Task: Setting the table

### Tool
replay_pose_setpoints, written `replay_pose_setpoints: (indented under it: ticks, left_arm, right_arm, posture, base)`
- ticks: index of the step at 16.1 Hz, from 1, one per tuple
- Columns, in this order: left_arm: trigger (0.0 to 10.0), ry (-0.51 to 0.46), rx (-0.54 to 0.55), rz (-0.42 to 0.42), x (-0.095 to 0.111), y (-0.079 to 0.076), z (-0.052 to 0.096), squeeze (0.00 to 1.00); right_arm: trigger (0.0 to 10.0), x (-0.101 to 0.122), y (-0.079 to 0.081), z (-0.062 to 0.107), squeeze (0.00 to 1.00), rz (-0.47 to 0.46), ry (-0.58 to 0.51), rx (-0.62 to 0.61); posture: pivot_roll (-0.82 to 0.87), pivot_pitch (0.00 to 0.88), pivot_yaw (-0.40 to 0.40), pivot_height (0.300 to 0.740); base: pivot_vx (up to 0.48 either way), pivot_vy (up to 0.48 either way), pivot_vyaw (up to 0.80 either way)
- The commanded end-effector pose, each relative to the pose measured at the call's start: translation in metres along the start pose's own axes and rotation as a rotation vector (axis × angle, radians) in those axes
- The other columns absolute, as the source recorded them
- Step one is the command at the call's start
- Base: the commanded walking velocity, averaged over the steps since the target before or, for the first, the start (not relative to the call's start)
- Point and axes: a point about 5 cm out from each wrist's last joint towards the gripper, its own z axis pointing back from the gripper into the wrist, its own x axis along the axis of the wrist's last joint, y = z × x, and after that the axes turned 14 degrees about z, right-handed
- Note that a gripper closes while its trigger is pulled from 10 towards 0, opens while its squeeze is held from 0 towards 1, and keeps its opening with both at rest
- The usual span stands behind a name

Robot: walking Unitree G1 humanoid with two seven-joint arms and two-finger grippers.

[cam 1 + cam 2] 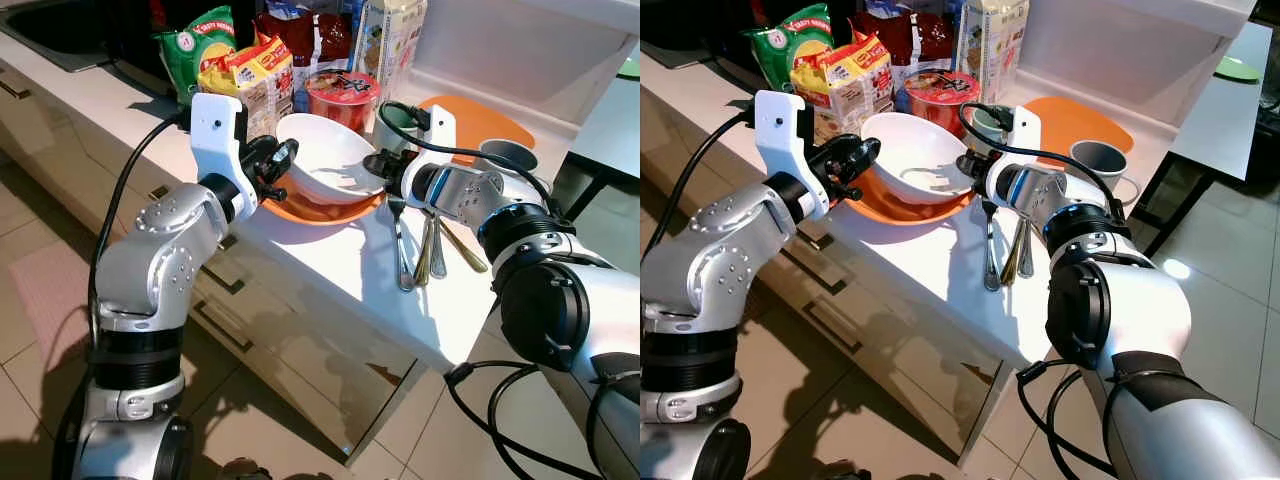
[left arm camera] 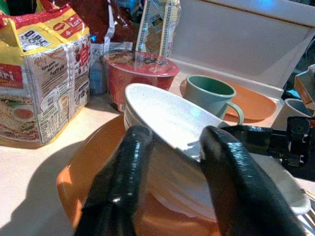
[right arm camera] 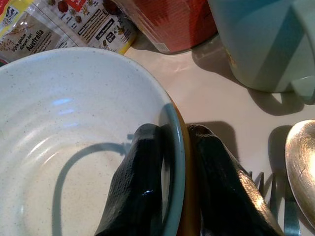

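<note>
Now only right claw [image 3: 170, 182] pinched on white bowl [image 1: 325, 155] rim.

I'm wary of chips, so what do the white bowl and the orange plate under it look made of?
White bowl: likely glazed ceramic or stoneware, glossy with fine speckles and a thick rim. Orange plate: smooth with a soft sheen, possibly plastic or melamine; hard to tell. Only right claw pinches the bowl's rim.

Glossy speckled ceramic bowl [image 1: 325, 155]; shiny metal cutlery [image 1: 425, 250]; smooth white countertop [image 1: 330, 255].
</note>
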Motion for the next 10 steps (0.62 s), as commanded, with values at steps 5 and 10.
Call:
replay_pose_setpoints:
  ticks: [5, 10]
  left_arm:
    - [10.0, 0.160, 0.025, 0.002, -0.012, -0.007, -0.010, 0.00]
    - [10.0, 0.156, 0.039, 0.277, -0.008, -0.008, -0.019, 0.00]
  right_arm:
    - [0.0, -0.002, -0.005, 0.001, 0.00, 0.122, 0.037, -0.051]
    - [0.0, 0.008, 0.002, -0.001, 0.00, 0.258, 0.019, -0.055]
  posture:
    - [0.17, 0.014, -0.069, 0.740]
    - [0.17, 0.012, -0.067, 0.740]
  base:
    - [0.000, 0.000, 0.00]
    - [0.000, 0.000, 0.00]
